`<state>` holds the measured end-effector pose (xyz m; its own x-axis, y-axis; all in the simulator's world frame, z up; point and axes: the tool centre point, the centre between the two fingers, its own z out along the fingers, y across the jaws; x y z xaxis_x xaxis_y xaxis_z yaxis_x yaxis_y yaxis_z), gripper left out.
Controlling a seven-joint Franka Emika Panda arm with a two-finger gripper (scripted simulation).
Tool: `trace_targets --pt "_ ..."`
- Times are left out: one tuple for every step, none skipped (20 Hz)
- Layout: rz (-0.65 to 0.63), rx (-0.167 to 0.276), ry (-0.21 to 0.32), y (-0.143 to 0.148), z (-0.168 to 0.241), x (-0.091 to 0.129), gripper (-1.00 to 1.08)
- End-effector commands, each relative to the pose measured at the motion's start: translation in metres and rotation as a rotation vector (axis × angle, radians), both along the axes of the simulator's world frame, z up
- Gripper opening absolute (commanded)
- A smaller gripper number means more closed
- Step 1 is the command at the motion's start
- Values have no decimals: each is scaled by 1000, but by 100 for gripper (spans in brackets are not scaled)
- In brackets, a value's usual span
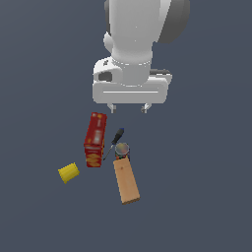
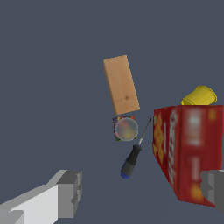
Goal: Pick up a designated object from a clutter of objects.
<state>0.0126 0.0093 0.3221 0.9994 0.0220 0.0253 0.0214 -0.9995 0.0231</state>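
The white two-fingered gripper (image 1: pixel 128 108) hangs from the Panda arm above the dark grey floor (image 1: pixel 206 197), its short grey fingers (image 2: pixel 70 192) set wide apart with nothing between them. It touches none of the objects.

Nearest to the gripper in the exterior view lies the tall red cardboard cracker box (image 1: pixel 95 140), resting on its side with its long axis running away from the arm. Just beside it, toward the exterior view's right, lies the thin screwdriver with a dark blue and black handle (image 1: pixel 117 136); its slim metal shaft points toward the box's far end. In the wrist view the handle (image 2: pixel 130 162) is clearly apart from the box (image 2: pixel 188 153), though the tip comes close to the box's edge.

Just past the handle stands the small round metal can (image 1: pixel 122 149), upright, its shiny lid facing up. Touching or nearly touching the can, the long tan wooden block (image 1: pixel 126 180) lies flat and stretches away from the arm, slightly angled toward the exterior view's right.

Farthest out, on the exterior view's left, lies the small bright yellow tapered cup (image 1: pixel 68 173), tipped on its side and apart from the red box. In the wrist view it (image 2: pixel 199 96) shows only partly, behind the box's far end.
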Motion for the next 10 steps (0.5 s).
trace_targets --pt "0 0 0 0 0 0 100" --pt "-1 0 -1 0 0 0 100" --pt "-2 1 -3 0 1 0 100" --pt "-6 3 -6 0 3 1 100" --pt "-10 5 -11 0 5 2 100" --pt "-16 7 -18 0 8 3 100" --pt "-22 10 -24 0 11 3 100" --pt "-27 12 -28 0 14 4 100" --pt "-31 14 -32 0 15 4 100" --pt "-34 15 -34 1 17 4 100"
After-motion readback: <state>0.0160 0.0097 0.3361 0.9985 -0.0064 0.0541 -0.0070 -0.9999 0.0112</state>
